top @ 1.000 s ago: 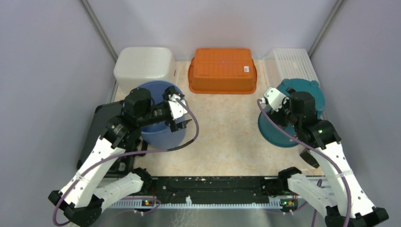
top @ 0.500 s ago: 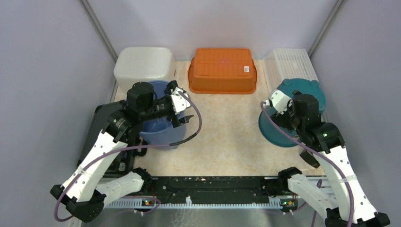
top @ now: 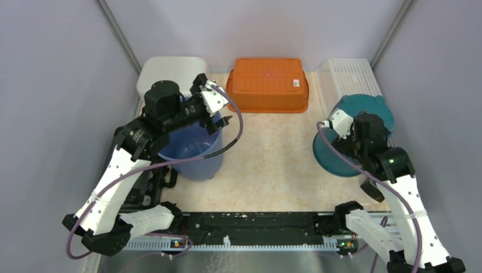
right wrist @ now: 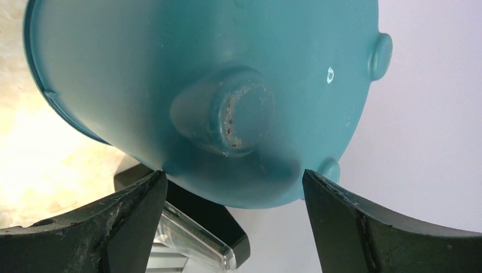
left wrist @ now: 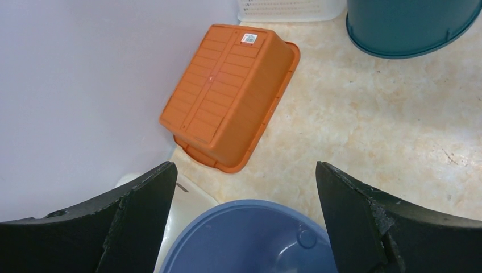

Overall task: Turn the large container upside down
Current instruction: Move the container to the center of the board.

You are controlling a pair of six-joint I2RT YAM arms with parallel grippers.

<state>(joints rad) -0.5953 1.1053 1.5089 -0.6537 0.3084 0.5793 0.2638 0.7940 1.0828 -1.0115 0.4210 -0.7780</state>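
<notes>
A blue bucket (top: pixel 190 151) stands at the left of the table. My left gripper (top: pixel 223 121) hangs open just above its far rim, holding nothing. In the left wrist view the bucket's round blue face (left wrist: pixel 250 242) lies below and between the open jaws of that gripper (left wrist: pixel 244 196). A teal bucket (top: pixel 355 105) sits flat at the right with its footed bottom up. My right gripper (top: pixel 341 133) is open beside it. In the right wrist view the teal bottom (right wrist: pixel 227 96) fills the space above the open, empty jaws of that gripper (right wrist: pixel 233 190).
An orange tub (top: pixel 267 84) lies upside down at the back centre. A white bin (top: pixel 170 74) stands at the back left and a white lattice basket (top: pixel 349 77) at the back right. A black tray (top: pixel 116 159) lies left of the blue bucket. Walls close three sides.
My left gripper has moved up and toward the back, and the blue bucket has not moved. My right gripper has drifted slightly right along the teal bucket.
</notes>
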